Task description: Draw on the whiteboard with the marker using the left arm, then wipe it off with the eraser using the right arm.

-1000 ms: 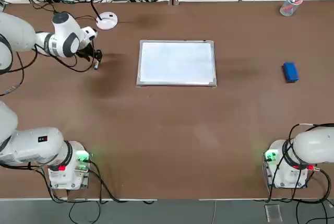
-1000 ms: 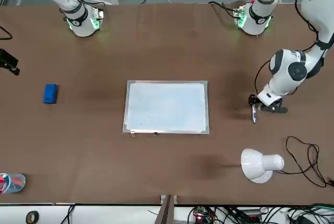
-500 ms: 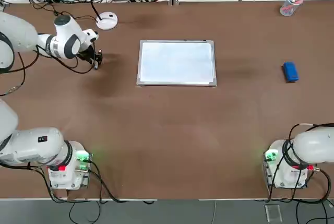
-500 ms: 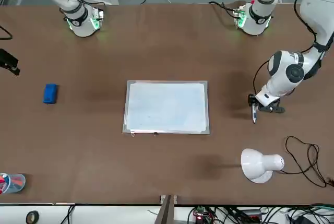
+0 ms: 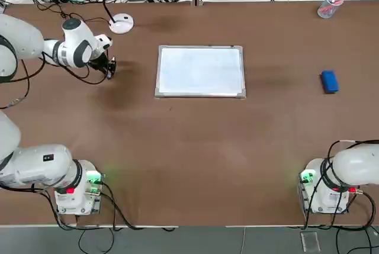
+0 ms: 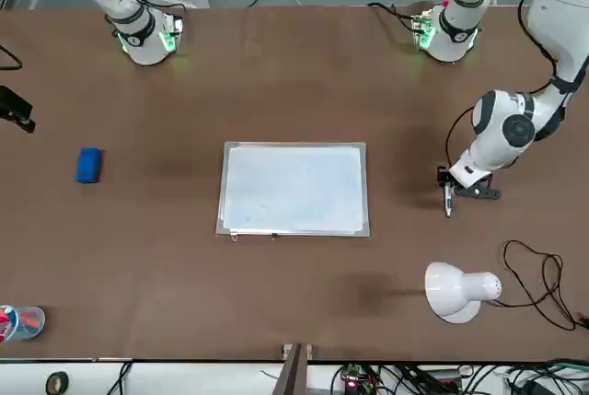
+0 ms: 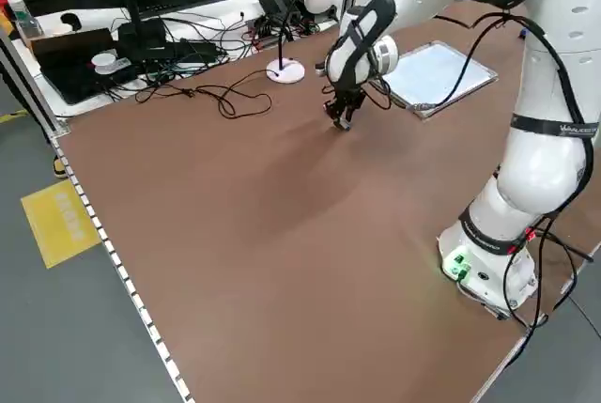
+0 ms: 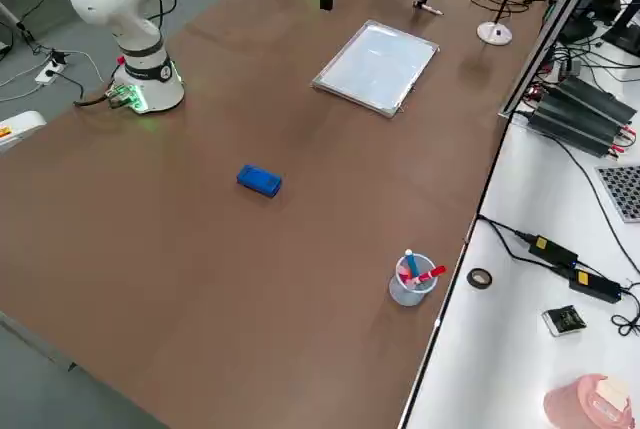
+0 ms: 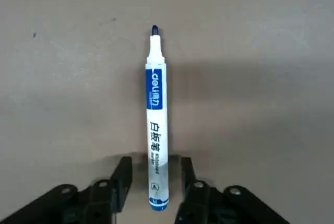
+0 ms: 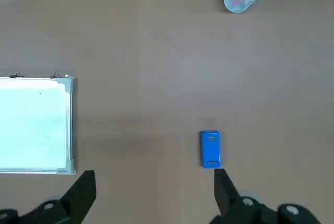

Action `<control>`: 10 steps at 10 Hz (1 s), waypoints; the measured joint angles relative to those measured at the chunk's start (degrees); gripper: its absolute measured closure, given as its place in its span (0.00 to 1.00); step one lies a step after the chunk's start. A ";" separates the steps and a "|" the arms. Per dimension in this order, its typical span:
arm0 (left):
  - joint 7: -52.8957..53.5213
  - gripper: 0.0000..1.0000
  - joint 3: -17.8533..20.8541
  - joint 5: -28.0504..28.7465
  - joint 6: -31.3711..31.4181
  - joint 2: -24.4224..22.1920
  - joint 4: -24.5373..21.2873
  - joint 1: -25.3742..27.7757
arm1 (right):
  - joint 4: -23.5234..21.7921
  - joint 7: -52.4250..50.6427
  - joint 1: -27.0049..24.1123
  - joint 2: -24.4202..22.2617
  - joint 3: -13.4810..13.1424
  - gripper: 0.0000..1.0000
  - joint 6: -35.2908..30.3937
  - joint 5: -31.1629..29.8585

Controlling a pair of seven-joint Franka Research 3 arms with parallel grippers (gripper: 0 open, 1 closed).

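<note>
Marker (image 9: pixel 157 125) lying flat on the brown table (image 5: pixel 189 147), well to the left of the whiteboard (image 5: pixel 201 71), sits between the fingers (image 9: pixel 121 178) of the left hand (image 9: pixel 152 182), which is lowered over its rear end; whether the fingers already press on the barrel cannot be told. Whiteboard rests blank at the table's middle. Eraser (image 5: pixel 329 81) lies well apart on the right side, near a clear cup (image 5: pixel 327 5) of pens. Right hand (image 10: pixel 154 190) hangs high above the table, fingers spread wide and empty.
</note>
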 joint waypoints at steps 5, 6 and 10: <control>0.00 0.67 0.00 0.01 -0.01 0.52 0.06 -0.01 | 0.00 0.00 0.12 0.00 0.02 0.00 0.00 0.00; 0.00 0.77 0.01 0.01 -0.03 0.52 0.15 0.00 | 0.00 0.00 0.15 0.00 0.02 0.00 -0.01 0.00; -0.01 0.83 0.00 0.02 -1.78 0.54 1.00 -0.02 | 0.00 0.00 0.18 0.00 0.02 0.00 -0.05 0.00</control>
